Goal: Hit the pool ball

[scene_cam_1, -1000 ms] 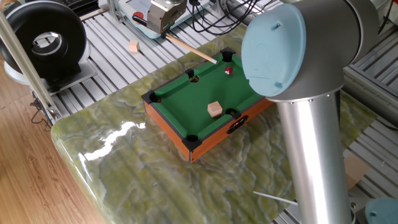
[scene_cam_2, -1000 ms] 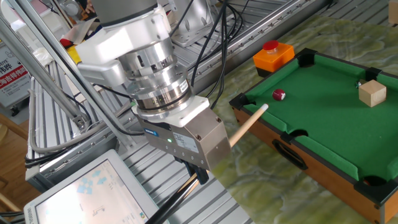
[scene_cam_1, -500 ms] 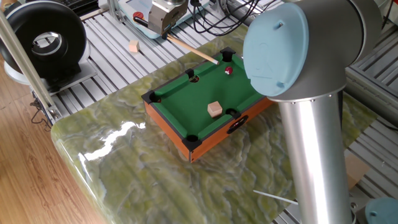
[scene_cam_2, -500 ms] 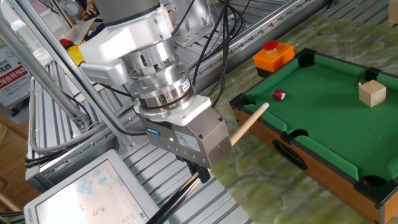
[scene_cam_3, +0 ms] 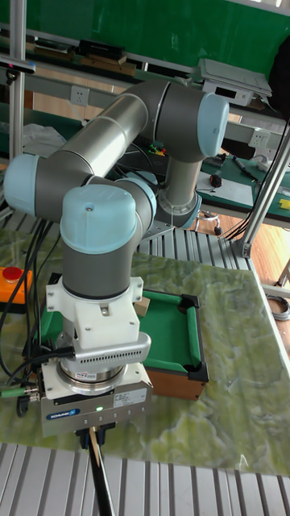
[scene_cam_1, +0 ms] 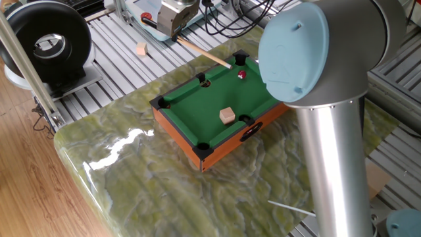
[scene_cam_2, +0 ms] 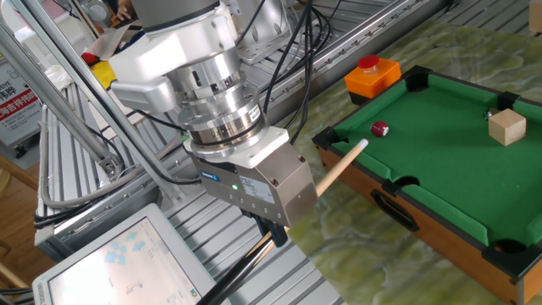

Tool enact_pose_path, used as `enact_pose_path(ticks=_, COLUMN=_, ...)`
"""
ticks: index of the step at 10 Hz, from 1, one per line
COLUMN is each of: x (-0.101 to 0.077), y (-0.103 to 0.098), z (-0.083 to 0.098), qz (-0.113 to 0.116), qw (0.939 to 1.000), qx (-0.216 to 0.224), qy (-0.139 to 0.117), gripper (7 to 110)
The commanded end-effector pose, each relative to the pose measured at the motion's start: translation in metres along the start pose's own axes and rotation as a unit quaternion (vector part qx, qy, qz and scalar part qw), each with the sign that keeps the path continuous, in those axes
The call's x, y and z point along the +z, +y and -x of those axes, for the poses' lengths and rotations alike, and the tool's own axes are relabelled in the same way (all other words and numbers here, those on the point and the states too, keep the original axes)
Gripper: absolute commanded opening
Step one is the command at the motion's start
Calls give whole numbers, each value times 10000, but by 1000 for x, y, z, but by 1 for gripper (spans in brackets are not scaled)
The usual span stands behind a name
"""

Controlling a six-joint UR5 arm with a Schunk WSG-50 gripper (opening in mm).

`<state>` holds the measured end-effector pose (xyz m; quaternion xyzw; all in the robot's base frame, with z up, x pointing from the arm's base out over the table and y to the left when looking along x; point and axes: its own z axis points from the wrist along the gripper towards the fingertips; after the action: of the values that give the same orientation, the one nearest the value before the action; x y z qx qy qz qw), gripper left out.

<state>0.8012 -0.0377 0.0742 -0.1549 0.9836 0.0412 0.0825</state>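
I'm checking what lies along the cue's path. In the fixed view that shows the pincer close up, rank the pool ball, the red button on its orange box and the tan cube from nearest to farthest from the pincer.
From the pincer, shut on the cue stick:
1. Pool ball, on the felt just past the cue tip.
2. Red button, off the mini pool table, beside its corner.
3. Tan cube, far across the felt at the right.

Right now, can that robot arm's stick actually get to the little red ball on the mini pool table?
Probably yes. The cue stick held in the gripper points at the pool ball, its tip just short of it, with only bare green felt between. The wooden cube sits well aside.
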Motion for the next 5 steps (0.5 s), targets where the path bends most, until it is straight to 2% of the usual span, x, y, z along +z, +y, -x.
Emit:
enact_pose_path(ticks=1, x=-3, y=2, z=-1, qz=66, qw=10000, qx=39, qy=-39, gripper=7)
enact_pose_path(ticks=5, x=-5, y=3, z=0, qz=88, qw=9999, qx=35, qy=-46, gripper=7)
